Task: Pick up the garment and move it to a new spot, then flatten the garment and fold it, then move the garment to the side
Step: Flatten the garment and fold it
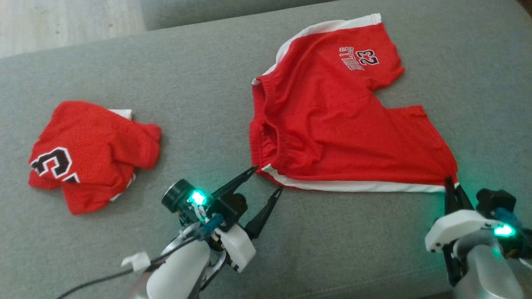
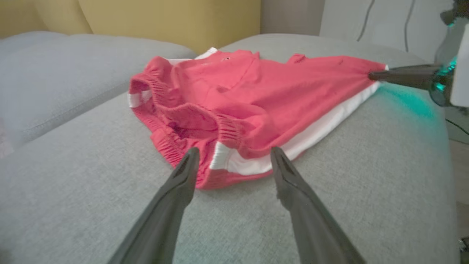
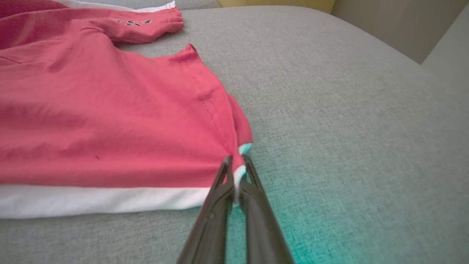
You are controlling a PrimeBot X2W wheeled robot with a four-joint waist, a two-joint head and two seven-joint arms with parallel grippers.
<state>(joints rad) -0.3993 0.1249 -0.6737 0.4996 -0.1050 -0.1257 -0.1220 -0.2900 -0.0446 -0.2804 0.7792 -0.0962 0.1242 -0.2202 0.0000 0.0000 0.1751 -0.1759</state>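
Your right gripper [image 1: 452, 182] is clamped on the near hem corner of the red shorts [image 1: 328, 124], which lie spread on the grey sofa cushion [image 1: 208, 74], while your left gripper [image 1: 267, 178] stands wide at the waistband corner, apparently to take the matching hold for flattening.

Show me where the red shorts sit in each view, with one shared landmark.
Head view: red shorts, right of centre.
Left wrist view: red shorts, centre, just beyond the left gripper.
Right wrist view: red shorts, left half.
Shared landmark: right gripper pinching their white-striped corner.
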